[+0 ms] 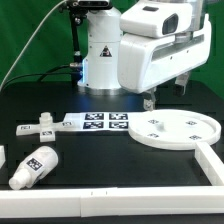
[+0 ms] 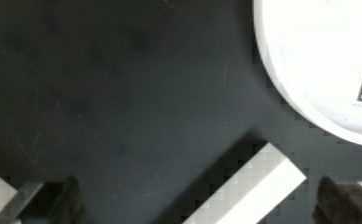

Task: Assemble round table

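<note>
Exterior view: the disc (image 1: 176,130) lies flat on the table (image 1: 105,168), and the gripper (image 1: 150,101) hangs above the table, near its rim. The post (image 1: 33,168) lies on its side, well apart from the disc, to the left. In the wrist view the fingers (image 2: 45,200) are spread wide, with nothing between them.

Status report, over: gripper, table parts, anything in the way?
Gripper open, empty, hovering near disc. Post lying apart, untouched. No obstruction seen.
</note>
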You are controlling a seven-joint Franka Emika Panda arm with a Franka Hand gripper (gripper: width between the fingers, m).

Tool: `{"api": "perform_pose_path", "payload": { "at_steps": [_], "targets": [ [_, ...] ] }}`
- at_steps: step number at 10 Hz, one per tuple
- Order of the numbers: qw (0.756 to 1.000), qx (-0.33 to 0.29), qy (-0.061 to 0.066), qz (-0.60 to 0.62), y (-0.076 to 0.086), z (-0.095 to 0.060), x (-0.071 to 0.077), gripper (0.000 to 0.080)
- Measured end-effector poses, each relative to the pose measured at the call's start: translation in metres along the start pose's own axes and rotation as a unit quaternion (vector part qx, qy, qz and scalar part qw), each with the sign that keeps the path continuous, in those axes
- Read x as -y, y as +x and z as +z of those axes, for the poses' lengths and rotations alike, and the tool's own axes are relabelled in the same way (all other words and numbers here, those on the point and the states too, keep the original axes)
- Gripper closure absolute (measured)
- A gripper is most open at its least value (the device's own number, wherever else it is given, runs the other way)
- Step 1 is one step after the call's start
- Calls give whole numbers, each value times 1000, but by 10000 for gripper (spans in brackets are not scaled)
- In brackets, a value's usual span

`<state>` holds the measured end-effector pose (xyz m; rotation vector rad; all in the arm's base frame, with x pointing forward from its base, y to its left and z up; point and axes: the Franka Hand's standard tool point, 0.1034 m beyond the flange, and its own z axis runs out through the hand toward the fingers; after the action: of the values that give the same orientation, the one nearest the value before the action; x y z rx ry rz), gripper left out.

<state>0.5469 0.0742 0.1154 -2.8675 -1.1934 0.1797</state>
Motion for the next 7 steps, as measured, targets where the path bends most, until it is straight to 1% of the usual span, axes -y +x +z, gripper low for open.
{"api": "perform_pose_path", "payload": {
  "at_steps": [6,7],
  "targets": [
    [1000,2,1,5,-1,0,0,150],
    [1000,2,0,4,-5,3,2,150]
  ]
}}
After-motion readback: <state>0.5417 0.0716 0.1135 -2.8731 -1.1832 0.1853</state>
